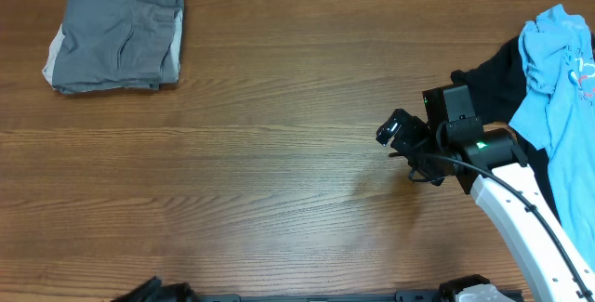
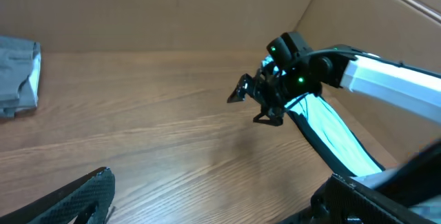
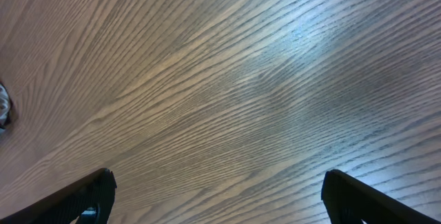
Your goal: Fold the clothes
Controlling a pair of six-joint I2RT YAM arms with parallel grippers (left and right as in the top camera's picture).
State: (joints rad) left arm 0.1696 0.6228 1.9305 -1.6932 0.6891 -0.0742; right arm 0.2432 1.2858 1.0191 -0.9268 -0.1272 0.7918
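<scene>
Right wrist view: right pincer (image 3: 217, 180) spread wide, empty, over bare counter (image 3: 262, 79) (left pincer (image 2: 217, 186) likewise gaping). Light blue tee (image 1: 558, 70) heaped at right edge awaits; grey shorts (image 1: 116, 32) lie folded upper left. Next, probably: reach rightward, grab tee, spread flat.

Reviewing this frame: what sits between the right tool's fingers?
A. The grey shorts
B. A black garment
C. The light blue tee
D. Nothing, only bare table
D: in the right wrist view the right tool is spread wide over bare wooden table, while overhead the grey shorts lie folded far off and the light blue tee sits behind the arm.
</scene>
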